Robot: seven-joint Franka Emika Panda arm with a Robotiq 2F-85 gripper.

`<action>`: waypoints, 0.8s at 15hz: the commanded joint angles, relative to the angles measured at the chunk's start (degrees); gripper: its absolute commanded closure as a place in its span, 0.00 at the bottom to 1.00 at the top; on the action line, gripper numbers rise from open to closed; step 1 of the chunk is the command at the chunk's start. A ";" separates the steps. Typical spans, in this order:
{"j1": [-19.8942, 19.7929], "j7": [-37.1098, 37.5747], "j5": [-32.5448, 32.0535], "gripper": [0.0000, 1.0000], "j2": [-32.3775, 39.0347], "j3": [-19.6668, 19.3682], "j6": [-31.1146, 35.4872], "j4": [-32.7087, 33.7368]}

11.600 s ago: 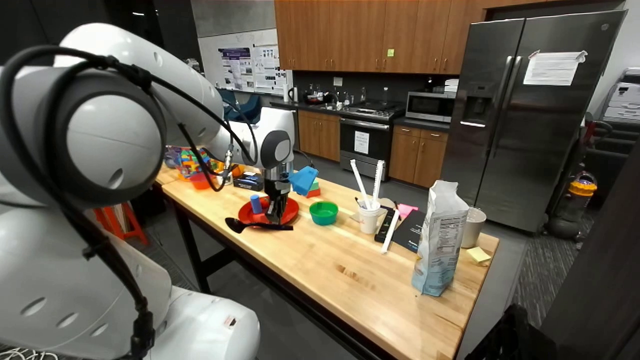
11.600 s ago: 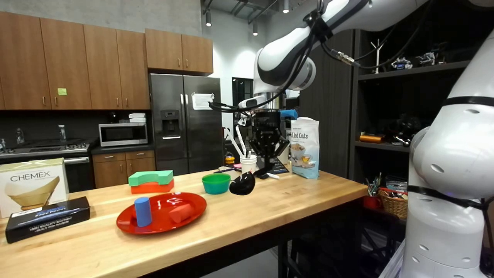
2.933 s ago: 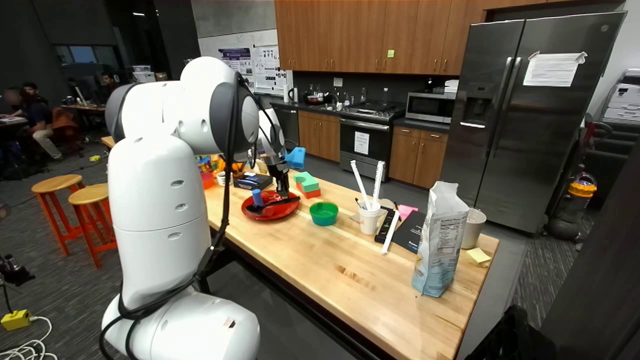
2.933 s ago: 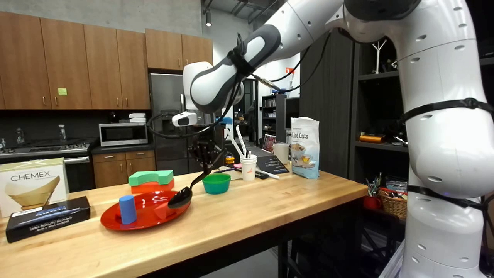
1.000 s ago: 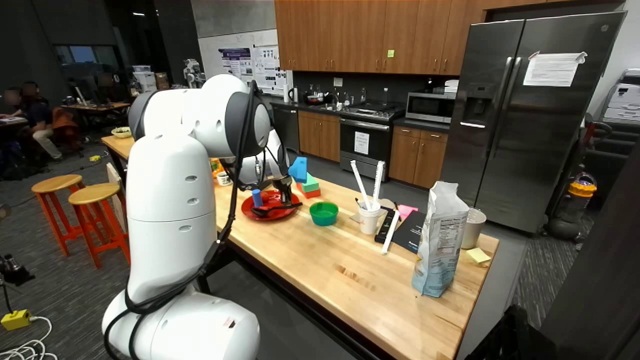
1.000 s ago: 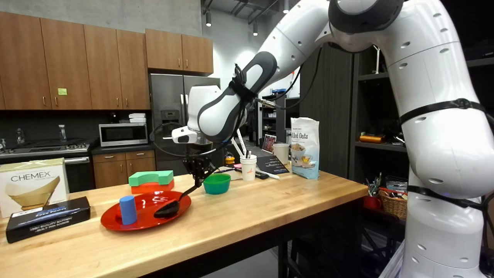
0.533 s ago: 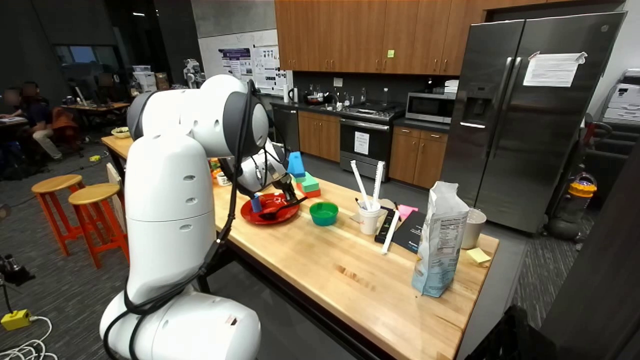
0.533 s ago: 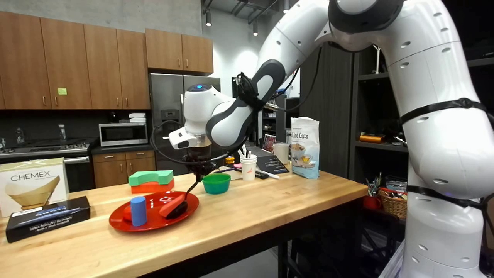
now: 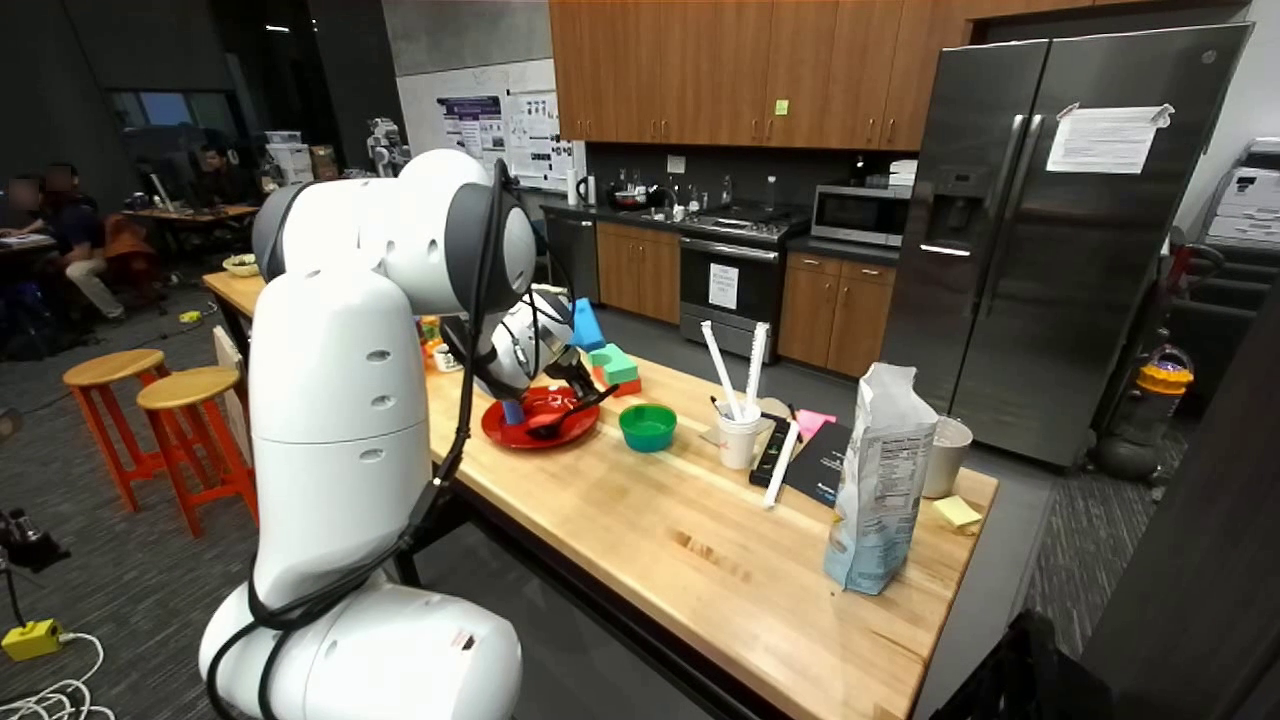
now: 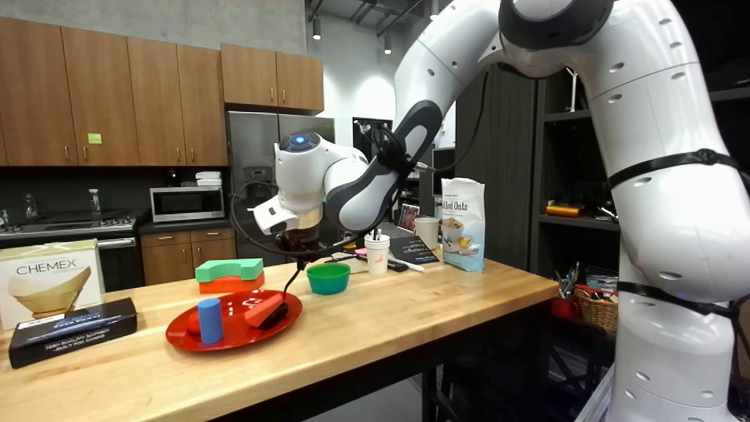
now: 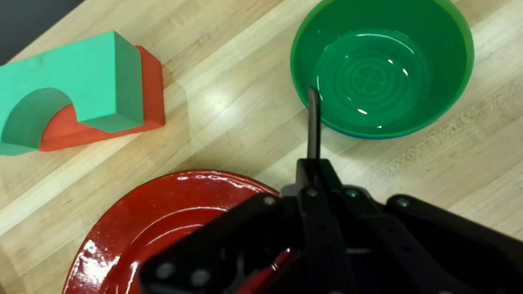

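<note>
Black long-handled ladle (image 9: 547, 430) is leaning, scoop lying over glossy round red plate (image 11: 163, 192), beside red block (image 10: 262, 310); gripper (image 11: 314, 168) is clamping ladle's handle. Narrow gap is separating plate from round green bowl (image 11: 443, 45). White cardboard box (image 10: 50, 287) is reading "CHEMEX", white bag (image 10: 463, 228) "lled Oats". White arm (image 9: 330, 400) is arching down.

Brightly lit from above. In wrist view, glaring off glossy round red plate (image 11: 163, 194) left of slim black fingers (image 11: 330, 179); glinting inside round green plastic bowl (image 11: 384, 85) ahead. Shadowed on pale wooden tabletop (image 11: 363, 159) between. Dark, blurry at fingers. Stretched at exterior-view edges.
</note>
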 commanded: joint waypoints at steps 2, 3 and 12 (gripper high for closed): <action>0.10 9.50 -10.45 0.99 -0.86 -0.40 1.69 -0.83; 0.19 13.20 -13.73 0.99 -0.80 -0.51 2.50 -0.66; 0.74 45.16 -41.63 0.99 -2.07 -0.82 6.78 -1.52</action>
